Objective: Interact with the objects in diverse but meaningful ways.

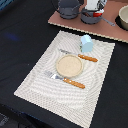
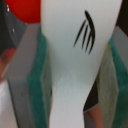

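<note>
In the wrist view a small white bottle-like piece with a black claw-like mark stands upright between my green-padded fingers, which press on both its sides. A red tomato lies close behind it. In the exterior view my gripper hangs at the far edge, right over a grey long-handled saucepan on the brown board. A bit of red shows beside it. A pale blue-white cup lies on the placemat, well apart from my gripper.
A dark grey pot stands on the board to the exterior view's left of the saucepan, and a cream bowl to its right. On the placemat lie a round tan plate, an orange-handled knife and fork.
</note>
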